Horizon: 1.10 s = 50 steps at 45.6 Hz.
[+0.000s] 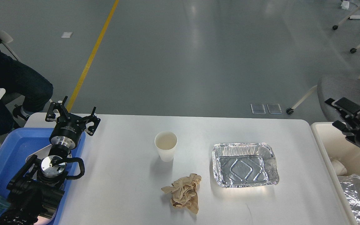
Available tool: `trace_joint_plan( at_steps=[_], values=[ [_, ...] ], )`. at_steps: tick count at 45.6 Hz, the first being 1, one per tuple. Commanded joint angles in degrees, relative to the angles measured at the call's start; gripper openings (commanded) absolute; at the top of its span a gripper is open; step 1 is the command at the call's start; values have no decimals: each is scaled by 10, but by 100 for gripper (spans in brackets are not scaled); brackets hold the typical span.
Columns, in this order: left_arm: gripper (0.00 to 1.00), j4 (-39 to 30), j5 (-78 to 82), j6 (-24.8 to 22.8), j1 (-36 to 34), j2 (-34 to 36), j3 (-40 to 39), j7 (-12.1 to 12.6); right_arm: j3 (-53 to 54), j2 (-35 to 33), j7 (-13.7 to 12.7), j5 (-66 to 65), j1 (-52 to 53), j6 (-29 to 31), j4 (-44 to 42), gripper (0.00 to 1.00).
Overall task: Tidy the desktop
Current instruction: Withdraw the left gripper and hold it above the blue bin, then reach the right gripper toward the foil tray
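The white desktop (pixel 127 190) carries a white paper cup (pixel 166 145) standing upright near the middle. In front of the cup lies a crumpled brown paper (pixel 184 193). To its right sits an empty foil tray (pixel 245 164). My left gripper (pixel 73 115) hovers over the desktop's far left corner, at the edge of the blue tray, open and holding nothing. My right gripper (pixel 340 114) is at the right edge of the view, above the far end of the cream bin. Its fingers are apart and empty.
A blue plastic tray (pixel 8 150) stands at the left under my left arm. At the right a cream bin (pixel 323 140) holds crumpled foil (pixel 356 197). A seated person (pixel 8 78) is at the far left, and a grey chair (pixel 348 90) stands behind the bin.
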Motion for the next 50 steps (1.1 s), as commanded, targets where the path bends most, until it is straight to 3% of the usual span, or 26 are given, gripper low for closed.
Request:
trace_joint_plan(
  at_steps=[1,7,14,22,42,50],
  values=[
    [98,1,1,-3,3,0,2,4,2,-113,5,-35,-2,54,58,100],
    [98,1,2,-4,0,4,5,8,3,-214,21,-35,-2,90,102,100],
    [98,1,4,-1,-3,7,6,11,3,-322,63,-36,5,167,129,100],
    [98,1,6,-5,-2,9,7,12,15,-397,67,-36,41,241,143,100],
    [98,1,8,0,-1,16,5,12,14,-419,58,-43,57,263,166,100],
    [98,1,8,1,1,16,6,11,13,-339,46,-89,42,264,165,100]
  ],
)
